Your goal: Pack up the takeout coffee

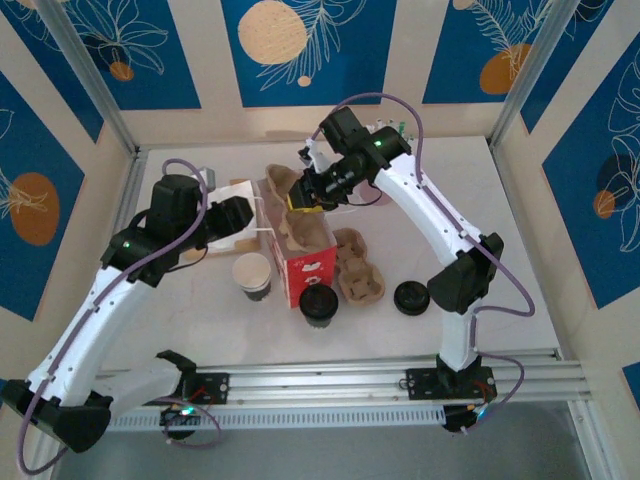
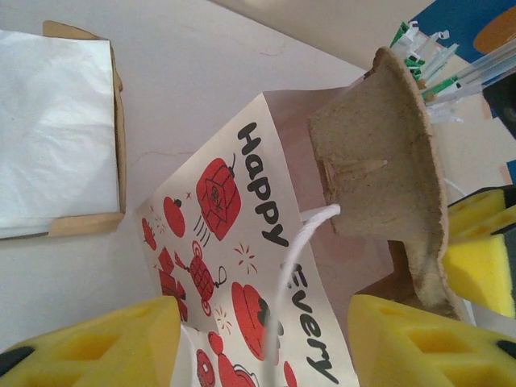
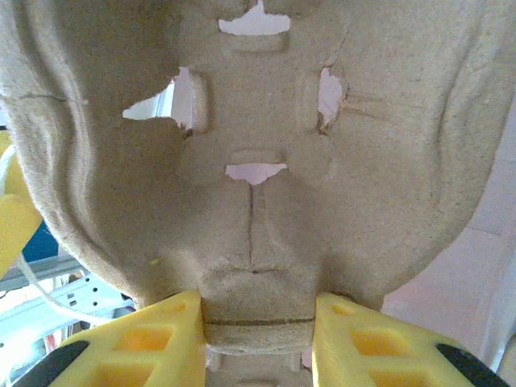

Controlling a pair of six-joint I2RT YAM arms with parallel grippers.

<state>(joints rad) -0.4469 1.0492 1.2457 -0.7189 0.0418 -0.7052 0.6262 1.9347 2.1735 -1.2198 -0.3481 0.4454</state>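
Cup (image 1: 252, 274): small, off-white paper, rolled rim. Upright, open-topped. Inside pale cream, darkening toward the base. Stands alone just left of and below centre in the top view.

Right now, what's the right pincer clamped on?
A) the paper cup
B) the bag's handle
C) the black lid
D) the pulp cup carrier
D: in the right wrist view the right pincer squeezes the edge of the pulp cup carrier from both sides.

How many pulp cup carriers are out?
2. One carrier in the right gripper, at the bag; another carrier flat on the table right of it. The bag may hide more.
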